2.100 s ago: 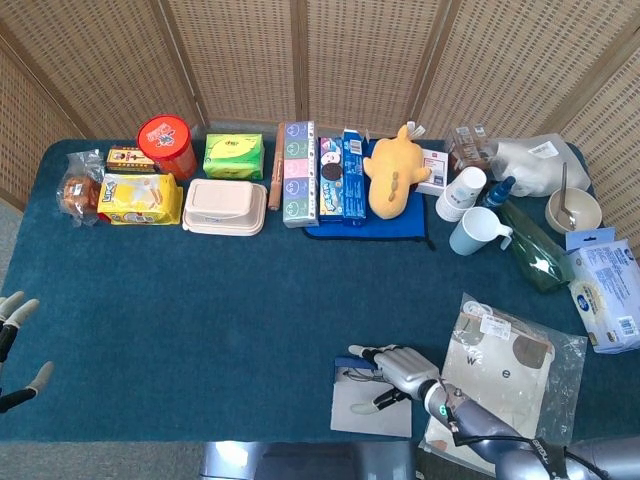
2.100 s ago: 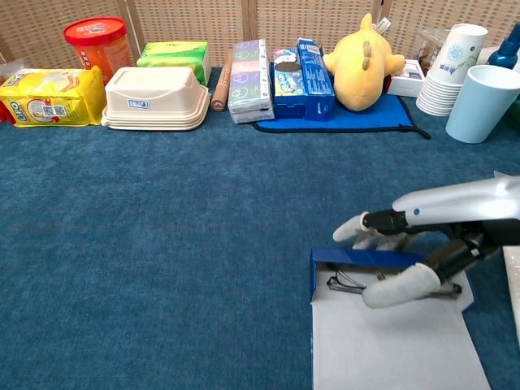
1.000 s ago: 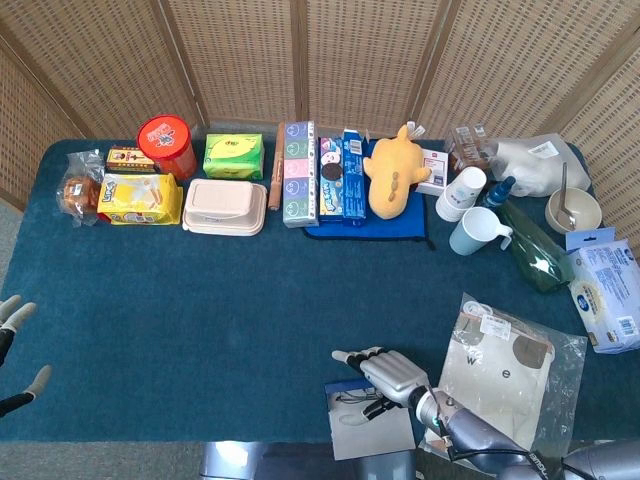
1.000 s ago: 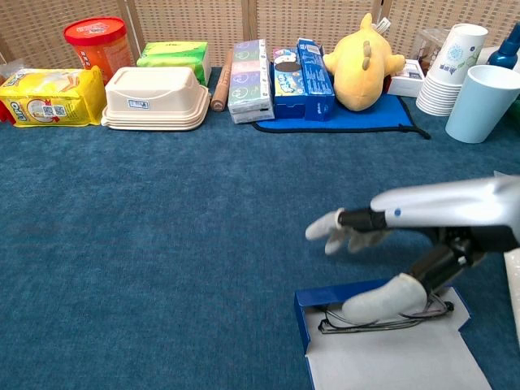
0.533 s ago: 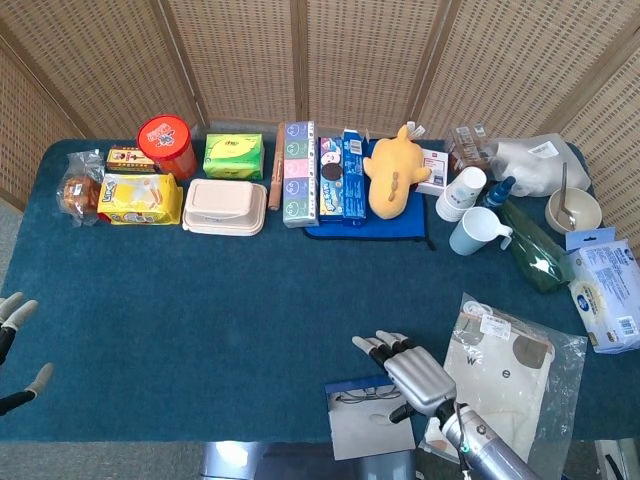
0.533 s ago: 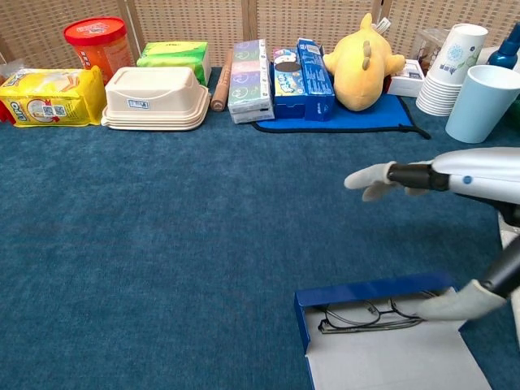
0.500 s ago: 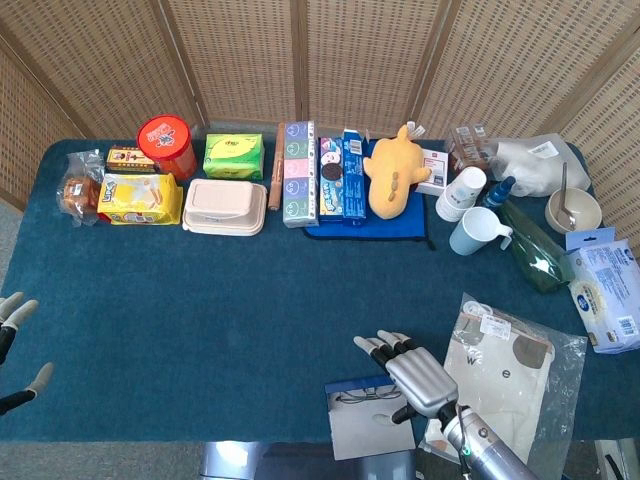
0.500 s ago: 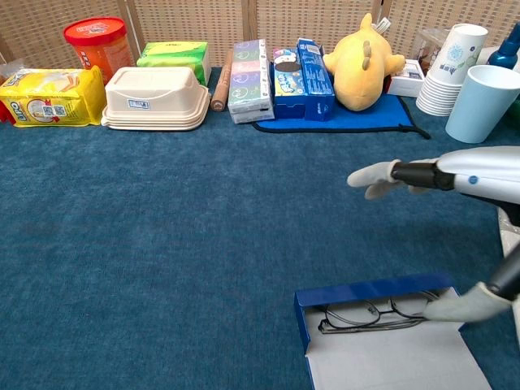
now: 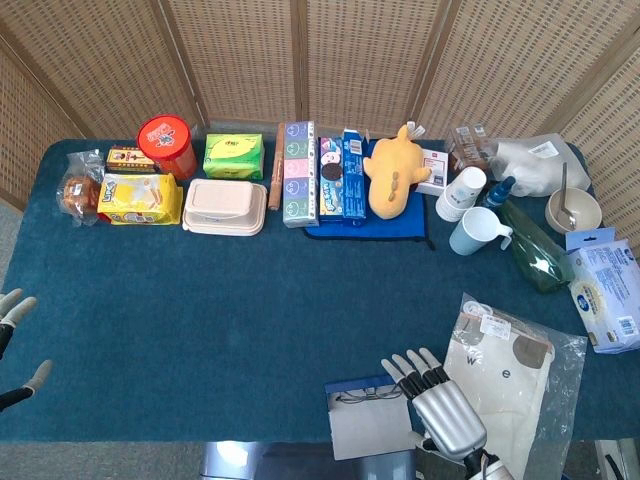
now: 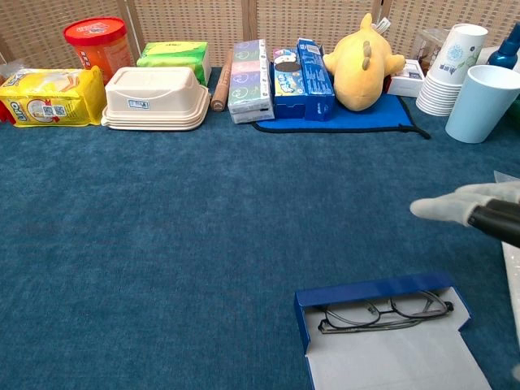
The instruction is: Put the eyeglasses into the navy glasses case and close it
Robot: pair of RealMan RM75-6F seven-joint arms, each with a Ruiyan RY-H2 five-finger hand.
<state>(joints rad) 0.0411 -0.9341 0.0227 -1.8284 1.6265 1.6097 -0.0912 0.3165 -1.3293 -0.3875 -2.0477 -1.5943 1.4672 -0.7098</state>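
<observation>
The navy glasses case (image 10: 374,294) lies open near the table's front edge, its grey lid flap (image 10: 394,363) folded flat toward me. The thin-framed eyeglasses (image 10: 382,314) lie inside the case, along its navy back wall; the head view shows the eyeglasses (image 9: 368,394) too. My right hand (image 9: 443,405) hovers to the right of the case with fingers spread, holding nothing; the chest view catches only its fingertips (image 10: 443,205). At the far left edge of the head view, my left hand (image 9: 14,340) stays open and away from the case.
A clear bag (image 9: 510,370) lies right of the case. Along the back stand a red tin (image 9: 166,144), snack packs, a beige lunch box (image 9: 225,206), boxes, a yellow plush (image 9: 394,170), paper cups (image 10: 452,69), a blue mug (image 9: 476,231) and a bowl (image 9: 574,209).
My right hand has let go of the case and drawn back up and to the right, off the case. The eyeglasses now lie alone in the open case.
</observation>
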